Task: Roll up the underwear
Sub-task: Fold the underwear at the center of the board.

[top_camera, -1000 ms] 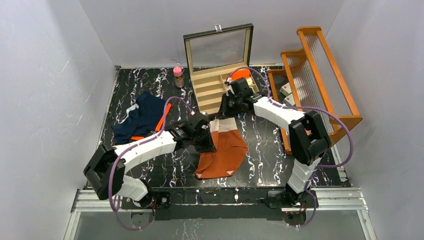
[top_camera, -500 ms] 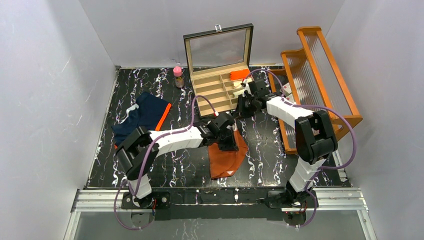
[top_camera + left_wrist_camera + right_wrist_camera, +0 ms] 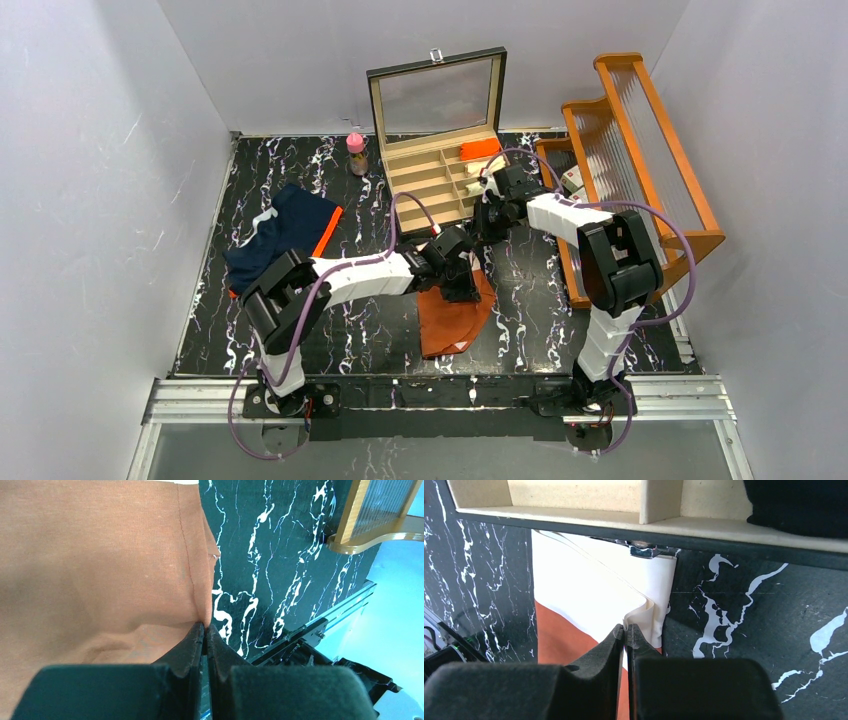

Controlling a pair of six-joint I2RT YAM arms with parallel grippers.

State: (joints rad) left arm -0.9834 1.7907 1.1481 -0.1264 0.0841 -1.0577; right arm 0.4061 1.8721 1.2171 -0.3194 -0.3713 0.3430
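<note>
- Left wrist view: the left gripper (image 3: 204, 630) is seen with its fingers pressed together on a seamed edge of the rust-orange underwear (image 3: 100, 565). The cloth fills the frame from 9 to 12 o'clock of the tips.
- Right wrist view: the right gripper (image 3: 625, 629) is seen closed, with only a hairline slit between its fingers. A raised fold of the garment's white waistband (image 3: 594, 585) is pinched at the tips, and the band is laid right up to the near wall of the wooden box (image 3: 574, 517) at 12 o'clock.
- Top external view: the rust-orange underwear is found near the middle of the black marbled table (image 3: 340, 320), at 6 o'clock of the box. It is folded into a narrow shape, and its far end is covered by the left gripper.
- The right gripper is placed at 1 o'clock of the left one, just beside the box's near right corner.
- The navy underwear (image 3: 285, 230), edged in bright orange, is spread at 9 to 10 o'clock of the rust-orange one, well apart from it and touched by neither gripper.
- The box is seen with its glass lid raised at 12 o'clock, and an orange item (image 3: 482, 150) is lodged in its far right compartment.
- A pink-capped bottle (image 3: 356, 152) is stood just at 9 o'clock of the box.
- A wooden rack (image 3: 640, 150) is set along the table's 3 o'clock edge.
</note>
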